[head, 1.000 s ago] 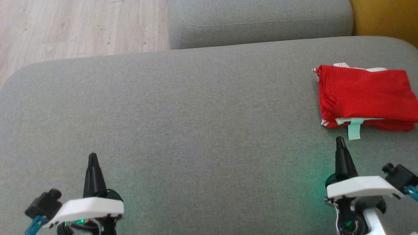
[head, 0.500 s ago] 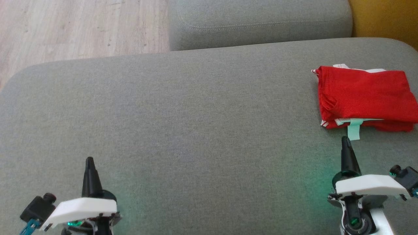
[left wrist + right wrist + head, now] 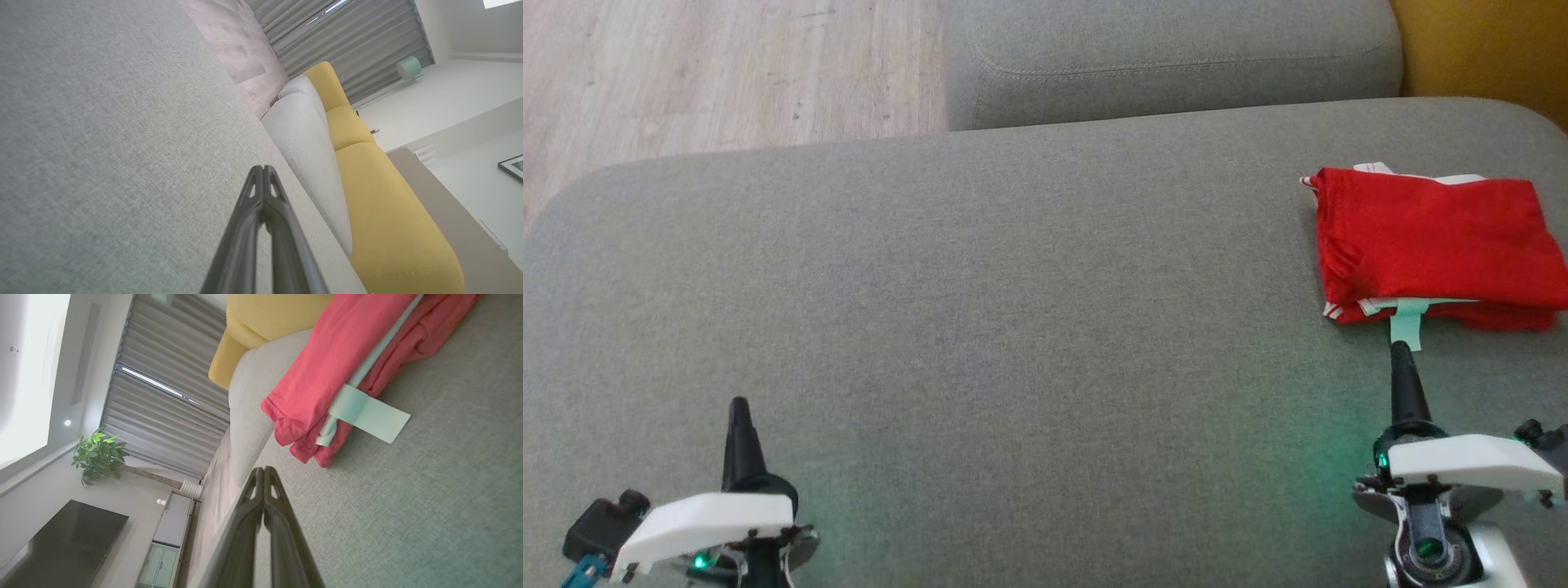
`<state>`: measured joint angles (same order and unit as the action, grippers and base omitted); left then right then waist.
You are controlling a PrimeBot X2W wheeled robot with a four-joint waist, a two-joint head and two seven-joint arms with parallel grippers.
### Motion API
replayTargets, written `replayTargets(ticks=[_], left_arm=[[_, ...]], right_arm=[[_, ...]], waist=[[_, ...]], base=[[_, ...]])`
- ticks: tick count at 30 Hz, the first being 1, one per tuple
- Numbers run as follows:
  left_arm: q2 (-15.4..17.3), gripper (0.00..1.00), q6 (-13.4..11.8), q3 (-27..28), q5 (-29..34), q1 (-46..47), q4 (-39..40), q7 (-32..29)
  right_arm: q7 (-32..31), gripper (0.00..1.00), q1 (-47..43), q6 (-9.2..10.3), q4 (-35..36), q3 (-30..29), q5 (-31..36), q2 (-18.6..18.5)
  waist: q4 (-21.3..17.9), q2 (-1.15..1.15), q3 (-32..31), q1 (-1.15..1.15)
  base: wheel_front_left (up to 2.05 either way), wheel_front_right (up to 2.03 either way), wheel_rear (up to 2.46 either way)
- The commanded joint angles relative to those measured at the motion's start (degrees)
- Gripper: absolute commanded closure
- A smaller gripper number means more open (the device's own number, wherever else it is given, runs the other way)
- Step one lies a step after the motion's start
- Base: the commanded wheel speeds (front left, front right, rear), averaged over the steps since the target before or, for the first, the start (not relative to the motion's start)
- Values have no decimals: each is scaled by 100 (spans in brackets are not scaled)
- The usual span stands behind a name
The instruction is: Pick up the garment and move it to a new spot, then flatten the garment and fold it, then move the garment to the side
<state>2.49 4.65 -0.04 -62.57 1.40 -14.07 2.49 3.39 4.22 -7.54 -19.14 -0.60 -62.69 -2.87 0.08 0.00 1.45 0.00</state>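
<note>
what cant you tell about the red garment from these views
1. Red garment: its right end is cut off by the head view's right edge, and the right wrist view's top edge cuts it too.
2. Its type: the folded layers hide its shape in both views.
3. Pale green label: any print is too small to read in the head view.
4. White trim: mostly hidden behind the top red layer.

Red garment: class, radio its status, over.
Left fingers and right fingers shut, empty. Folded red fabric garment on grey sofa cushion, right side. Nothing in the way.
</note>
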Motion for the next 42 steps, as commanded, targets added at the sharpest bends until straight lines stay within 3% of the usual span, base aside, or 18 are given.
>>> replayTargets(ticks=[1, 42], left_arm=[[40, 100, 52, 167, -165, 319, 165, -59], [50, 100, 247, 569, -2532, 454, 26, -758]], right_arm=[[-75, 100, 218, 3, 241, 23, -174, -99], [-759, 100, 190, 5, 476, -389, -2604, -94]], waist=[[0, 0, -4, 0], [-7, 0, -108, 0]], base=[[0, 0, 0], [0, 0, 0]])
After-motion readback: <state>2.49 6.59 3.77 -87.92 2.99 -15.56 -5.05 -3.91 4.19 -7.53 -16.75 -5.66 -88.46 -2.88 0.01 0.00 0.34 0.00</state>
